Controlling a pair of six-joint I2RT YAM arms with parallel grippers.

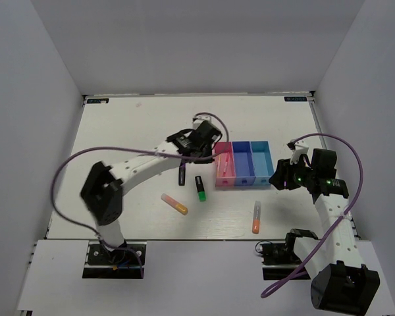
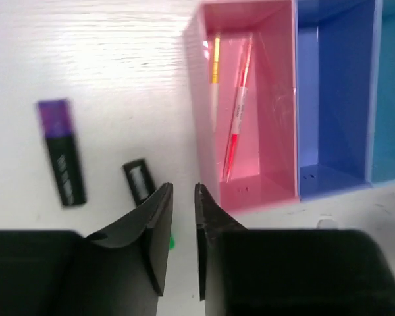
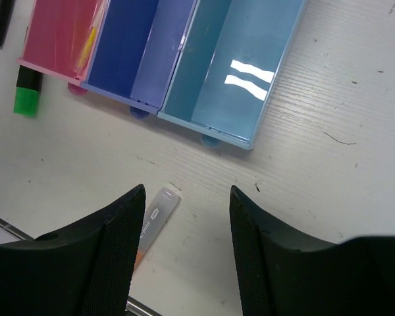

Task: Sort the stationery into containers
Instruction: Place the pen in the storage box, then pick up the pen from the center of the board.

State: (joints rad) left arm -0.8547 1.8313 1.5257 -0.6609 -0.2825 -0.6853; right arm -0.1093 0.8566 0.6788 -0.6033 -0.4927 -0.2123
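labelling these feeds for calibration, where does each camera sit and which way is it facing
Top external: above and behind the bases, looking down on the table; left arm and right arm both show.
Left wrist: on the left arm, facing down past its narrowly parted jaws at the pink bin and purple-capped marker.
Right wrist: on the right arm, facing down past its wide-open jaws at the light blue bin and grey-orange marker.
Shared: both wrist views show the pink bin, dark blue bin and green-capped marker.

Pink bin (image 2: 270, 131), dark blue bin (image 2: 332, 99), light blue bin (image 3: 230, 72), purple-capped black marker (image 2: 61, 151), green-capped black marker (image 1: 200, 187)
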